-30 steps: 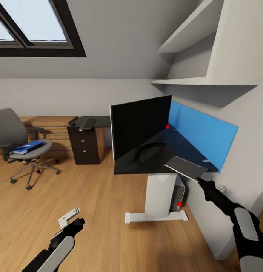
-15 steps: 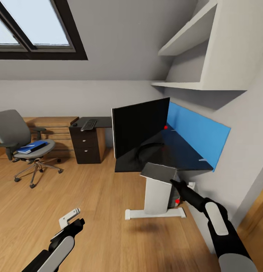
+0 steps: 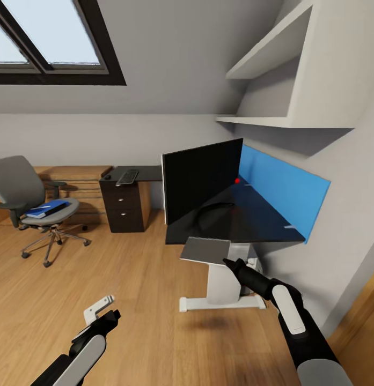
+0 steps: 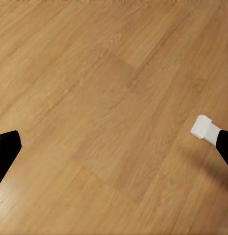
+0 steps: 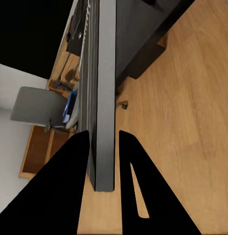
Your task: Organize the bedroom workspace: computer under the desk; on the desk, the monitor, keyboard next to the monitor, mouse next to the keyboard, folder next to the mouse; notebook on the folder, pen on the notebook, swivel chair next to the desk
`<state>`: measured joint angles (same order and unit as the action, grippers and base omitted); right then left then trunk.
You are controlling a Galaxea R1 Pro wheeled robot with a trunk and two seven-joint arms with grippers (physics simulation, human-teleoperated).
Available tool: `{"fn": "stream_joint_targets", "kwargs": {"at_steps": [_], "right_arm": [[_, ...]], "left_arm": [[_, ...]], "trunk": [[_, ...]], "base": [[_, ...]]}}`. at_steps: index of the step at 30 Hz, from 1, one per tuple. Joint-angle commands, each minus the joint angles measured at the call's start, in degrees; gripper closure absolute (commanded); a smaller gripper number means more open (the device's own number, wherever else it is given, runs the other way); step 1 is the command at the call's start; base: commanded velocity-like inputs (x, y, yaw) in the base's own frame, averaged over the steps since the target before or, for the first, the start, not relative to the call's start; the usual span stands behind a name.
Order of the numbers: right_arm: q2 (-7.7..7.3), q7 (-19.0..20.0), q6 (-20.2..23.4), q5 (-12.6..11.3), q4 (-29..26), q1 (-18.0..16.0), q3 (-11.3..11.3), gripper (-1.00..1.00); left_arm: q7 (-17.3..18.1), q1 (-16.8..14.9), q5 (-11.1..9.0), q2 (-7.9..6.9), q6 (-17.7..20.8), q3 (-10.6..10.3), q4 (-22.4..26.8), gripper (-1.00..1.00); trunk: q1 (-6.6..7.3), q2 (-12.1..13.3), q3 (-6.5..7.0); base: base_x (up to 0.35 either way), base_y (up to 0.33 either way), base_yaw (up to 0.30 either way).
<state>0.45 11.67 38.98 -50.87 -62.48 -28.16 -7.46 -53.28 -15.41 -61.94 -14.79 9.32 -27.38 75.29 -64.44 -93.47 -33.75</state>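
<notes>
Right gripper jaws were clamped on the notebook, held flat just in front of the desk near edge, left of where it was a second earlier. Left gripper jaws were apart, holding nothing, low over the floor. Folder lay on the chair seat, far left.

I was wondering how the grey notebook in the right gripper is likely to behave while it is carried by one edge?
The notebook juts flat from the right gripper without sagging, so it probably acts stiff. In the right wrist view its thin edge sits between the fingers; such a narrow edge-hold might let it pivot or slip. It looks light.
</notes>
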Motion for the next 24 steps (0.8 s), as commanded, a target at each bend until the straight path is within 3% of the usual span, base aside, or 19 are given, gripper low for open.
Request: {"fn": "stream_joint_targets", "kwargs": {"at_steps": [1,16,24], "right_arm": [[0.06,0.32,0.43,-0.06,-0.01,-0.05,0.15,1.00],[0.14,0.46,0.48,-0.10,0.07,-0.05,0.86,1.00],[0.33,0.43,0.48,-0.10,0.07,-0.05,2.38,1.00]], "left_arm": [[-0.33,-0.06,-0.11,-0.06,0.26,-0.12,0.05,-1.00],[-0.33,-0.06,-0.11,-0.06,0.26,-0.16,0.08,-1.00],[-0.33,-0.06,-0.06,-0.06,0.26,-0.13,0.10,-1.00]], "trunk": [[0.00,-0.03,-0.06],[0.00,-0.03,-0.06],[0.00,-0.03,-0.06]], "base": [[0.000,0.236,0.000],[0.000,0.316,0.000],[0.000,0.331,0.000]]}}
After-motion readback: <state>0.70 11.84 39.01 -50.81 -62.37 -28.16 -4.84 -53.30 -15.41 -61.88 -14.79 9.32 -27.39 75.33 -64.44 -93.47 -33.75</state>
